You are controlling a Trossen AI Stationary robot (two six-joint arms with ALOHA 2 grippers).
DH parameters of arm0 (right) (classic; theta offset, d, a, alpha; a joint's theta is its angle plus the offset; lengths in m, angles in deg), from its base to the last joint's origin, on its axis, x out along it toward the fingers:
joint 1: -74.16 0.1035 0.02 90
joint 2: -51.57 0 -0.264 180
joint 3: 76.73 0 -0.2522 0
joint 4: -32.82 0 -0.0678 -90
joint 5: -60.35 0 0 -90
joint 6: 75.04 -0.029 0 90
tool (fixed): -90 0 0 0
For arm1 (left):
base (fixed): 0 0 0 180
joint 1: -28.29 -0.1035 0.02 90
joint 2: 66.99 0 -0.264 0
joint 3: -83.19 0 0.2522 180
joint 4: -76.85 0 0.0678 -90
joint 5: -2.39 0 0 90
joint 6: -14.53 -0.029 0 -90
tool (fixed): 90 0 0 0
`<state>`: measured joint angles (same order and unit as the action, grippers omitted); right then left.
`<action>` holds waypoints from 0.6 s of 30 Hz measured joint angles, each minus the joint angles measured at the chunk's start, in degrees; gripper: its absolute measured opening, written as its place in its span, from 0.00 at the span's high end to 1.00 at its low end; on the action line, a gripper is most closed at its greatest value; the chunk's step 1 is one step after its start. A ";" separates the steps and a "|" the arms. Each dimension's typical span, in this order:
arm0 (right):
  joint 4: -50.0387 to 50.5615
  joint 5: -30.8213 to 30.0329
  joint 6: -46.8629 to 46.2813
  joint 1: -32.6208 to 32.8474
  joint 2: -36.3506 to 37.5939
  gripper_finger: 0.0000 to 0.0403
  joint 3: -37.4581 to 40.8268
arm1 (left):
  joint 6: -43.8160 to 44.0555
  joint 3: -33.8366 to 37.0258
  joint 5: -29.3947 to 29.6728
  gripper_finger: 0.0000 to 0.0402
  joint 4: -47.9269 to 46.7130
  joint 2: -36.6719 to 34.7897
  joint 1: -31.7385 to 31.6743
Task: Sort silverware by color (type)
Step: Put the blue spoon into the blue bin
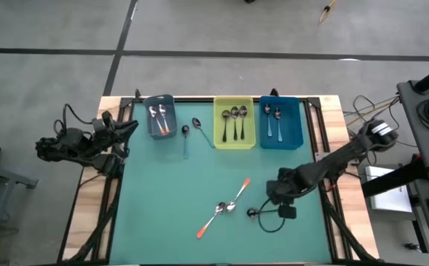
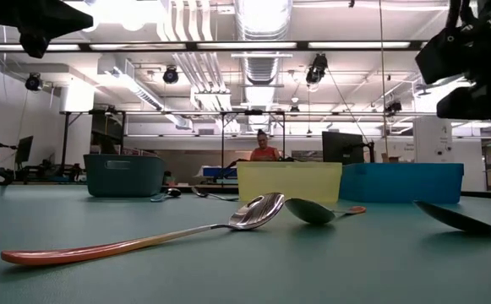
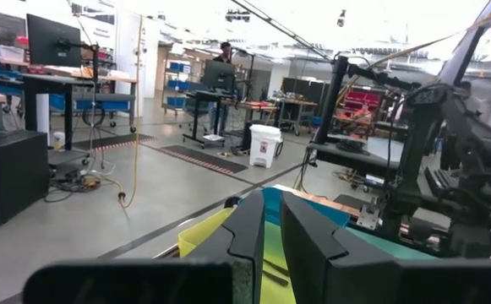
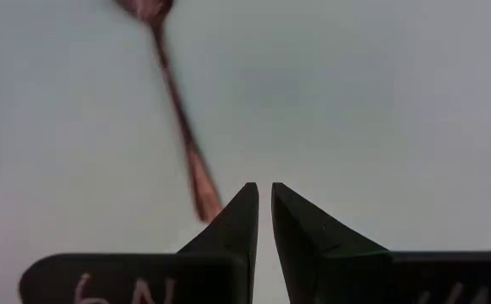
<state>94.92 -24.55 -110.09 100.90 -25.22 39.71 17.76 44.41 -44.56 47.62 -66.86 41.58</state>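
Silverware: two orange spoons [image 1: 223, 209] lie bowl to bowl mid-mat. Right gripper [image 4: 263, 203] hovers nearly pinched together, holding nothing. Spread it and straddle one handle only.

— Left arm [image 1: 81, 144]? 
— Folded at the table's left edge, elbow out past the edge, wrist pointing inward toward the far left corner. Left gripper [image 3: 272, 221]: fingers [image 3: 249, 228] nearly together, only a thin slit between, nothing held.

— Right arm [image 1: 340, 159]? 
— Stretched from the right edge in over the near-right part of the table, forearm slanting, wrist low. Right gripper [image 4: 264, 211]: fingertips [image 4: 243, 211] drawn close, narrow gap, nothing seen between them.
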 joint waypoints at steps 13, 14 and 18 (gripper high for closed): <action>-4.60 -8.56 1.90 -0.01 5.62 0.93 5.90 | -7.15 8.72 -0.07 0.94 29.97 9.69 0.01; -4.78 -9.21 2.79 -0.01 5.47 0.93 5.90 | -6.77 8.74 -0.11 0.94 30.69 10.98 0.01; -6.00 -13.00 6.38 -0.02 5.42 0.93 5.92 | -4.68 8.77 -0.11 0.94 34.42 16.61 0.01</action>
<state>88.92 -37.56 -103.71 100.88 -19.80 45.63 13.08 53.18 -44.67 82.04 -50.26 41.59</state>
